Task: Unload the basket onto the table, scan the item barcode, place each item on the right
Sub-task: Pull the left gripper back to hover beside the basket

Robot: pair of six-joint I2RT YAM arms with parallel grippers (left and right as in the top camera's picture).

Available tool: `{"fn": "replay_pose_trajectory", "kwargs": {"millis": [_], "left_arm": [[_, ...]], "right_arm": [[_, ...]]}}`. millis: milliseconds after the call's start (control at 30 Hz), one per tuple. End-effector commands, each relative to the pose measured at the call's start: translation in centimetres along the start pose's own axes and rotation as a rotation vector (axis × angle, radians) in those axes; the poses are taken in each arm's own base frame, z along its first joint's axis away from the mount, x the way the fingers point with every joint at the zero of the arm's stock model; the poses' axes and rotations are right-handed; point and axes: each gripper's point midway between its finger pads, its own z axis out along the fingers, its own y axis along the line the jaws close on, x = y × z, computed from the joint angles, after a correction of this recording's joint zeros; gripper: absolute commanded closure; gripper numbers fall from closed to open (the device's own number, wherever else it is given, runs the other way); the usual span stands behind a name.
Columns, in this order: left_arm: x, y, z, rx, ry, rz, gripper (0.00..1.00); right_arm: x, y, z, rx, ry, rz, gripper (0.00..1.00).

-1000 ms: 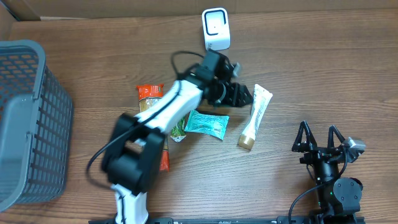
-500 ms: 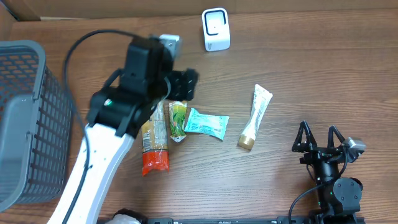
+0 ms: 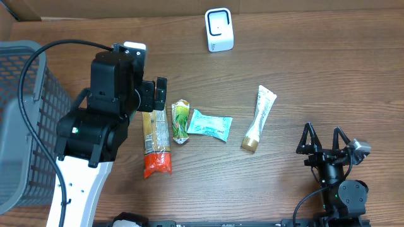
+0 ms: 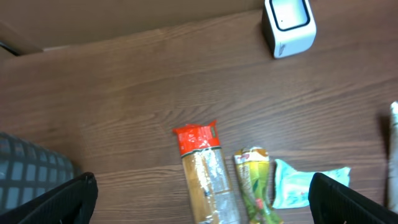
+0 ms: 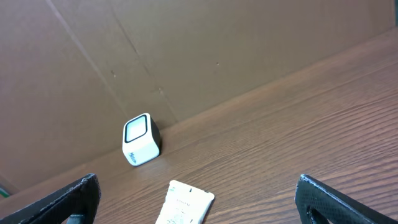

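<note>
**Operator:** Report the left claw (image 3: 155, 94).

**Technician:** Released. The fingers are spread wide with nothing gripped. The claw hangs above the surface (image 3: 303, 69) and touches no item.

**Operator:** And the right claw (image 3: 324, 135)?

**Technician:** Also released. The fingers are apart and empty.

**Operator:** Locate the scanner (image 3: 219, 29).

**Technician:** It stands upright, ahead of the left claw and to its right. From the right claw it is ahead and to the left.

**Operator:** Locate the items.

**Technician:** The long packet (image 3: 156, 142), with a red end, lies directly beneath the left claw. The green sachet (image 3: 180, 122) lies just beside it, to the claw's right. The teal pouch (image 3: 210, 125) rests against the sachet, further right. The white tube (image 3: 259, 118) lies apart, between the two claws and ahead of the right one. Which item is due for scanning cannot be told. The basket (image 3: 25, 126) stands to the left claw's left.
</note>
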Motion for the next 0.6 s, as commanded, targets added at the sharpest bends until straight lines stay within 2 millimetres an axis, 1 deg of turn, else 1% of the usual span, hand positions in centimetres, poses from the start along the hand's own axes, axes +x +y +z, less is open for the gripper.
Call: {"fn": "replay_pose_trajectory", "kwargs": {"millis": [0, 233, 567], "left_arm": [[-0.14, 0.34, 0.37, -0.017, 0.007, 0.109, 0.0], [0.63, 0.24, 0.94, -0.015, 0.048, 0.117, 0.0], [0.79, 0.16, 1.36, -0.015, 0.062, 0.12, 0.01]], "right_arm": [[0.12, -0.24, 0.02, 0.006, -0.006, 0.003, 0.0], [0.12, -0.24, 0.02, 0.006, -0.006, 0.003, 0.0], [0.12, -0.24, 0.02, 0.006, -0.006, 0.003, 0.0]]}}
